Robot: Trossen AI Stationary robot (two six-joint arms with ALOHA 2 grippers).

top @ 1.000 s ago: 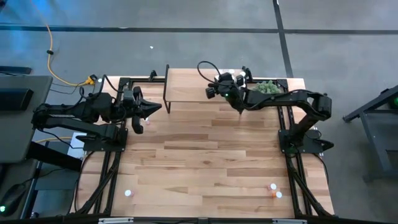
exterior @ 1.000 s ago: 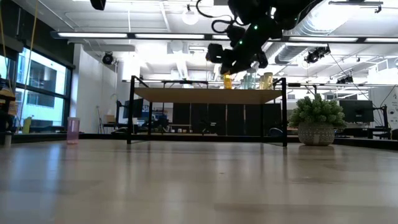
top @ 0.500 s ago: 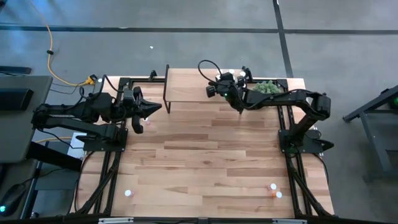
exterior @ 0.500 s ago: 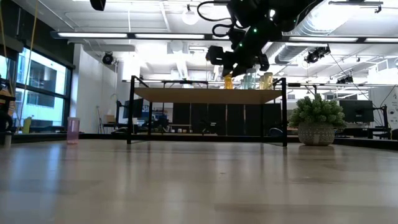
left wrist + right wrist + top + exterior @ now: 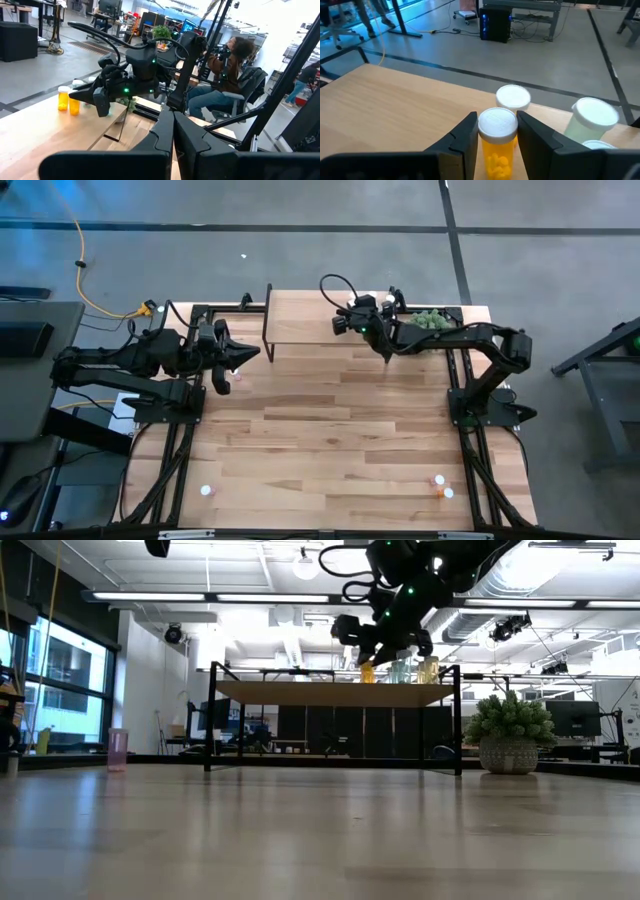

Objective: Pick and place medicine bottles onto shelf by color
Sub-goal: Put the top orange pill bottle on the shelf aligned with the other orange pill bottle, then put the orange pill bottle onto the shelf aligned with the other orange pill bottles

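Observation:
My right gripper [image 5: 496, 119] is over the right end of the shelf [image 5: 335, 692], shut on an orange medicine bottle [image 5: 496, 150] with a white cap. A second orange bottle [image 5: 513, 96] stands just behind it, and a pale green one [image 5: 590, 117] beside them. The low view shows the orange bottle [image 5: 367, 671] and two pale bottles [image 5: 400, 670] upright on the shelf top. My left gripper [image 5: 250, 352] is shut and level at the table's left side, holding nothing. A pink bottle [image 5: 118, 749] stands on the table near it. My right gripper pinches the orange bottle between its two fingers, one on each side of the white cap and the neck below it [image 5: 496, 134]. The fingers come slanting slightly down from the table's near right. The bottle is upright, its base at the shelf top; whether it rests there I cannot tell.
A potted green plant [image 5: 510, 735] stands on the table right of the shelf. Two bottles [image 5: 441, 487] stand near the table's near right corner and one [image 5: 205, 490] near its near left corner. A person [image 5: 235, 65] sits beyond the table's right side.

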